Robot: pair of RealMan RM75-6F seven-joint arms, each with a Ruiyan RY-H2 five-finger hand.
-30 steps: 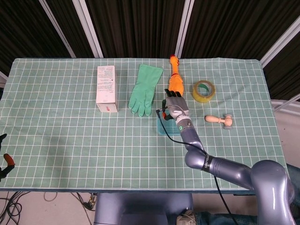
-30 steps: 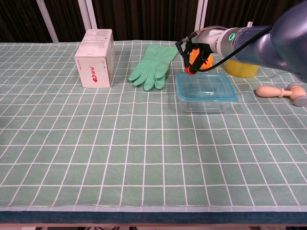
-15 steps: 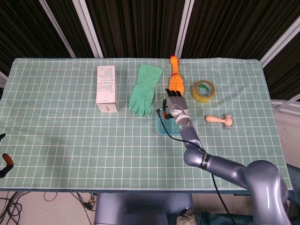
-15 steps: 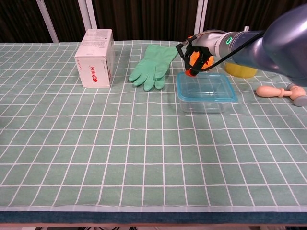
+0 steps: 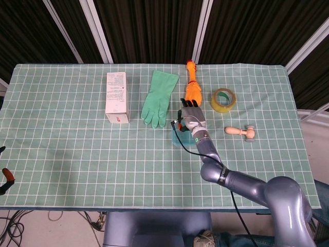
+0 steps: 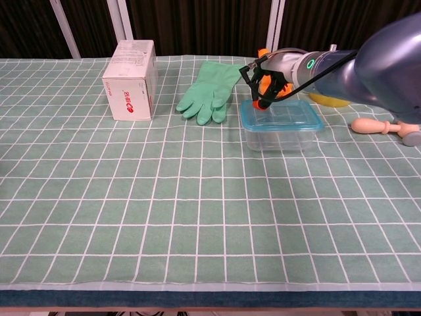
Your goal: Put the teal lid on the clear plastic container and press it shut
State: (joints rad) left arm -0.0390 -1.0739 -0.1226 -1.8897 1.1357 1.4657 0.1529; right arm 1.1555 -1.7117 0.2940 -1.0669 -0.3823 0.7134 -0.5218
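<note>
The right hand (image 6: 268, 85) is extended over the far left corner of the clear plastic container (image 6: 281, 135), with the forearm reaching in from the right side of the chest view. Its fingers (image 6: 262, 100) are curled downward, and their tips meet the teal lid (image 6: 283, 119) near its far left edge. The hand presses on the lid; it grips nothing. In the head view, the right hand (image 5: 190, 117) covers most of the container, with only a teal corner visible at its left.

The lid sits on top of the container, which stands on the green checked tablecloth (image 6: 164, 217) near the green rubber glove (image 6: 212, 93).

Only a dark part with an orange tip shows at the head view's left edge; the left hand's state cannot be determined.
</note>
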